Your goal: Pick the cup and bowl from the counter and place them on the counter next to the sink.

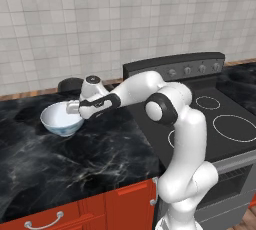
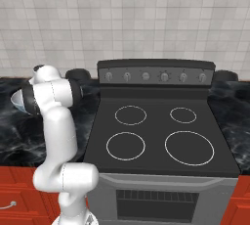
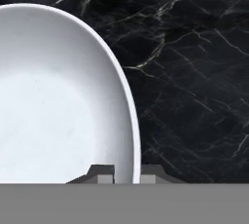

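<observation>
The bowl (image 1: 60,119), wide and white inside with faint blue bands outside, stands on the black marble counter (image 1: 75,169) left of the stove. My gripper (image 1: 75,107) reaches down to its right rim. In the hand view the bowl (image 3: 58,111) spreads across the left, and my gripper (image 3: 127,173) has one fingertip inside the rim and one outside, still open around the thin wall. From the right base view a sliver of the bowl (image 2: 17,101) shows behind the arm. The cup and the sink are out of view.
A black stovetop (image 1: 225,124) with white rings lies right of the counter, with a knob panel (image 2: 156,76) behind it. A dark round object (image 1: 70,84) sits at the wall behind the bowl. Red cabinet fronts (image 1: 55,216) run below the counter edge.
</observation>
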You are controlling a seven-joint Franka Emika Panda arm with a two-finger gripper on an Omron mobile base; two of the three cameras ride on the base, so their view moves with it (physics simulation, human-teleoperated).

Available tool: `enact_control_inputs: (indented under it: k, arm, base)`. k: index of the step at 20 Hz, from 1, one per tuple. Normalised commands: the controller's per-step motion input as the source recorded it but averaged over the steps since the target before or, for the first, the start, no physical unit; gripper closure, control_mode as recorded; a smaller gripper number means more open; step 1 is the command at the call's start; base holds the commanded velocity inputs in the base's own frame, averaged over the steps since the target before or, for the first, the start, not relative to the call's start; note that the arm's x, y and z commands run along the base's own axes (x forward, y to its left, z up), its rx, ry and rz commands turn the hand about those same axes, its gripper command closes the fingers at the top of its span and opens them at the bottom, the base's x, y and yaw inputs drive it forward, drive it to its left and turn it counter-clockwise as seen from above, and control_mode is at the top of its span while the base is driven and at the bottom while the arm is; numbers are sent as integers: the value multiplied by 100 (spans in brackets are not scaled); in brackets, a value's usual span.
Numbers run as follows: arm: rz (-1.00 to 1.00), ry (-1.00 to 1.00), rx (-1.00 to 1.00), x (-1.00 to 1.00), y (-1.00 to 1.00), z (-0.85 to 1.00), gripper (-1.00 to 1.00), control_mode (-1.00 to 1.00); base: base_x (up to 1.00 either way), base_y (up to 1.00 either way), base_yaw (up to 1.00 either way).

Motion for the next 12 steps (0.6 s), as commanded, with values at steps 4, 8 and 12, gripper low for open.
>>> enact_control_inputs:
  k: [4,8,12]
  arm:
    - [0,-2,0,0,0,32,100,-100]
    - [0,-1,3,-4,-1,72,100,-100]
    - [0,0,7,-17,-4,62,100,-100]
  base:
    - [0,0,0]
    - [0,0,0]
    - [0,0,0]
